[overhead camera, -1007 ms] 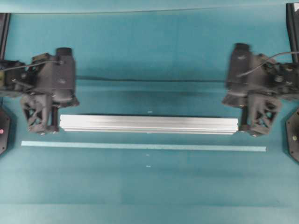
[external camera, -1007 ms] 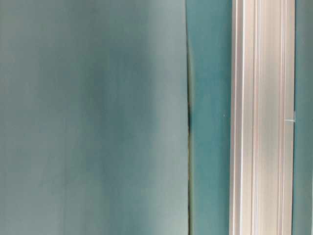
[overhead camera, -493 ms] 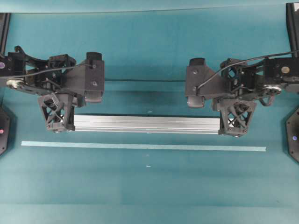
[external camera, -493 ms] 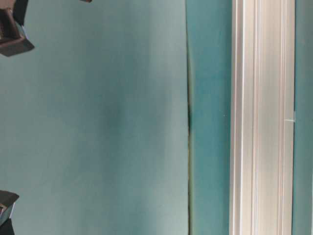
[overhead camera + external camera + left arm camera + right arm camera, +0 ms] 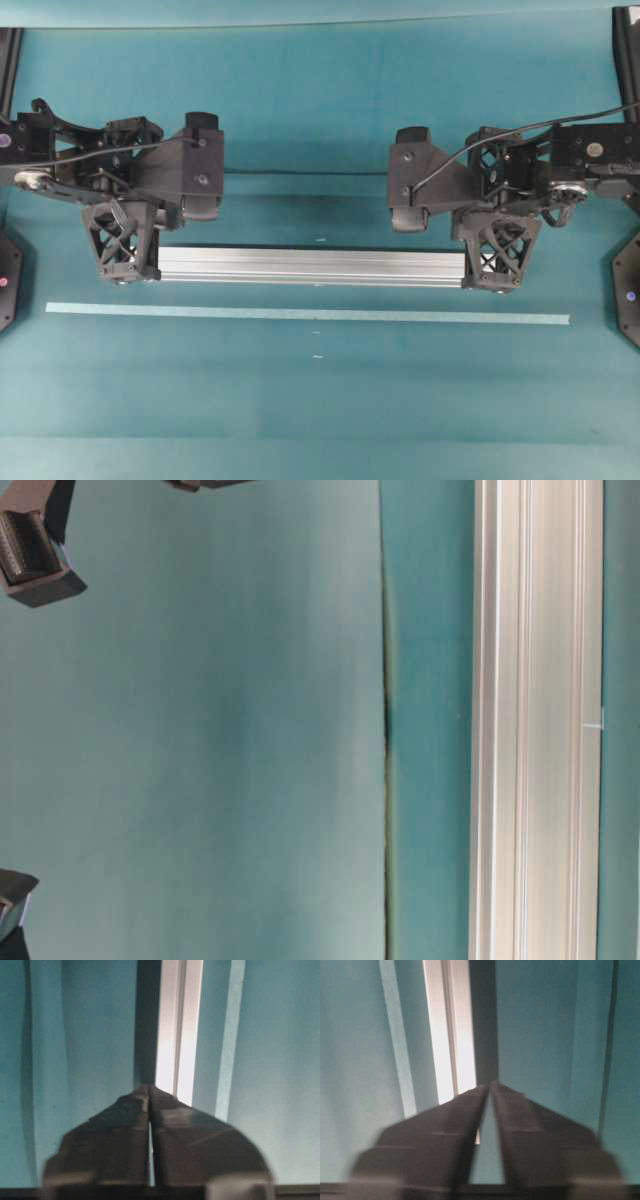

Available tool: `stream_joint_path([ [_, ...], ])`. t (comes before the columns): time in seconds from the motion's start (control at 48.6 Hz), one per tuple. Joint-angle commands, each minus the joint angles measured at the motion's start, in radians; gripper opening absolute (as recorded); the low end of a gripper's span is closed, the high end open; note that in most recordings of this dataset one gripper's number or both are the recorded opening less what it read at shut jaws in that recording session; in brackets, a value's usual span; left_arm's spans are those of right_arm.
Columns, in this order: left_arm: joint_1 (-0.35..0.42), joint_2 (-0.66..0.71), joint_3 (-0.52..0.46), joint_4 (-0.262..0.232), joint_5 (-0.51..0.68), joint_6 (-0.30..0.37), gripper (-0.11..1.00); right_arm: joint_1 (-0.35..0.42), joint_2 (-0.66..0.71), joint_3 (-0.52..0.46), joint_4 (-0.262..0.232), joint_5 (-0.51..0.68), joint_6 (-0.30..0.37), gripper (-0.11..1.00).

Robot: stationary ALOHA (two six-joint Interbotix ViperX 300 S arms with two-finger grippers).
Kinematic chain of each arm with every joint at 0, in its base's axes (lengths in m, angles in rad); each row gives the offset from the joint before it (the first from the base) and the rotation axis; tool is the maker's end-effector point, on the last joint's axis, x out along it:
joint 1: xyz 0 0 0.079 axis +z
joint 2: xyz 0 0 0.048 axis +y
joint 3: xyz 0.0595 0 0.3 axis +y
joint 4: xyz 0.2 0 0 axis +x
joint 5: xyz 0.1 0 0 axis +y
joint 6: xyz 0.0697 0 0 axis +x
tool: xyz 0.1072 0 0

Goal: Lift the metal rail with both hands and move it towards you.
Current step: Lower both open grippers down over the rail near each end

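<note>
Overhead view: metal rail spans between both fingers, ends covered.

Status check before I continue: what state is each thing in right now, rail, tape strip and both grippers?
metal rail: lying flat on the mat, not lifted, parallel to the tape.
tape strip: flat on the mat, clear of the rail.
left gripper: over the rail's left end, fingertips nearly together, holding nothing.
right gripper: over the rail's right end, fingertips close together, holding nothing.
</note>
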Motion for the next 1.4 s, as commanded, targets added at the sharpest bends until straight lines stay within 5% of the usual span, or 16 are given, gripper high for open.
stream_joint_path([
  [0.0, 0.002, -0.015, -0.006, 0.002, -0.009, 0.0, 0.13, 0.0, -0.003, -0.003, 0.005, -0.003, -0.006, 0.36],
  [0.185, 0.0, -0.015, 0.029, 0.002, -0.041, 0.0, 0.66, -0.006, -0.002, 0.012, -0.005, -0.041, 0.008, 0.89],
  [0.349, -0.006, -0.017, 0.074, 0.002, -0.08, 0.0, 0.99, -0.006, -0.003, 0.031, -0.006, -0.117, 0.014, 1.0],
  [1.377, -0.031, 0.144, 0.15, 0.002, -0.285, -0.023, 0.99, 0.026, 0.087, 0.163, 0.018, -0.354, 0.066, 1.0],
])
